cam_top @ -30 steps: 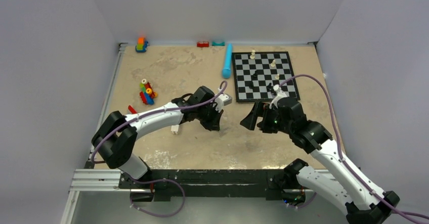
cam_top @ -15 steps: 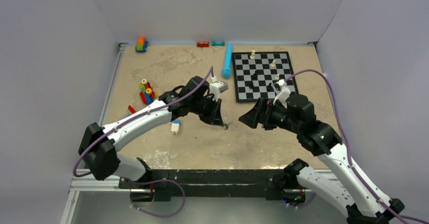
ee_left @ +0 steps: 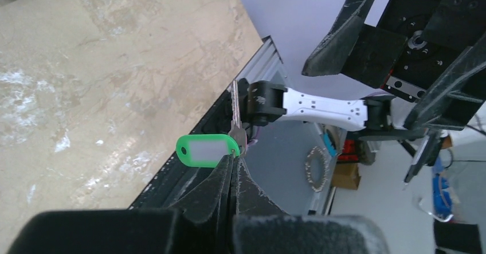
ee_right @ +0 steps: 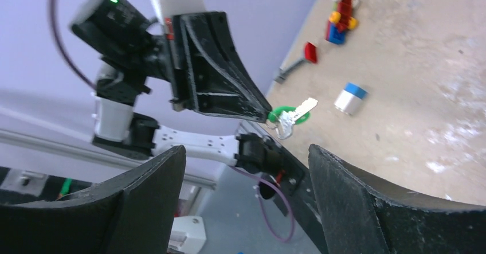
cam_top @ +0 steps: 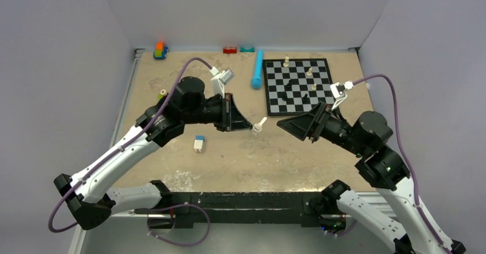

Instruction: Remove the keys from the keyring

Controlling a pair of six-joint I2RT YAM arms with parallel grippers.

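The keys (cam_top: 259, 125) are a small bunch: a green tag (ee_left: 206, 151) with a pale label and a silver key (ee_left: 235, 113) on a tiny keyring. They hang in the air above the table's middle. My left gripper (cam_top: 251, 128) is shut on the keyring where tag and key meet, with its jaw tips (ee_left: 234, 161) pressed together. The right wrist view shows the keys (ee_right: 293, 116) sticking out of the left gripper's tip (ee_right: 267, 115). My right gripper (cam_top: 285, 123) faces them from the right, a short gap away. It is open (ee_right: 246, 149) and holds nothing.
A blue-topped white block (cam_top: 199, 144) lies on the table under the left arm. A chessboard (cam_top: 298, 96) with a few pieces lies at the back right, with a cyan cylinder (cam_top: 257, 69) beside it. Coloured bricks (cam_top: 160, 50) sit along the back wall.
The left arm has risen and pulled back, lifting the keys off the table. The right arm has also risen and levelled its open gripper towards them.
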